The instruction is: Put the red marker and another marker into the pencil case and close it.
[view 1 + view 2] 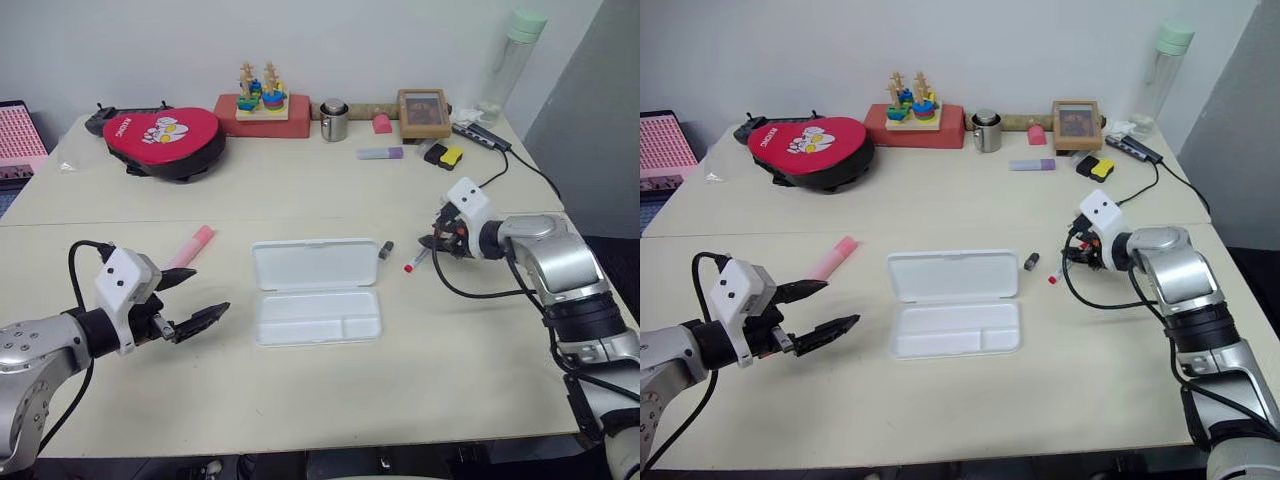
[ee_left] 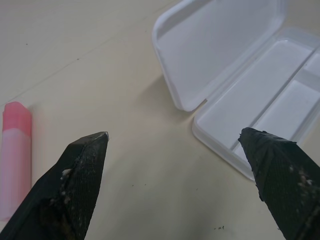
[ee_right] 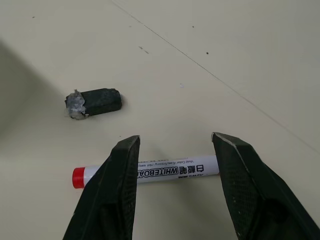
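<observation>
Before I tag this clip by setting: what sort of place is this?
Probably an office or lab desk set up for trials: a pale table against a plain wall, with stationery such as an open pencil case, plus a water bottle and a stacking toy.

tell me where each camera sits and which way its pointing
Left eye and right eye views: on the head, looking forward and down over the table; both arms show.
Left wrist view: on the left wrist, looking past the open left gripper at the pencil case and pink highlighter.
Right wrist view: on the right wrist, with the right gripper astride the red marker.
Shared: head and left wrist views show the pencil case.
</observation>
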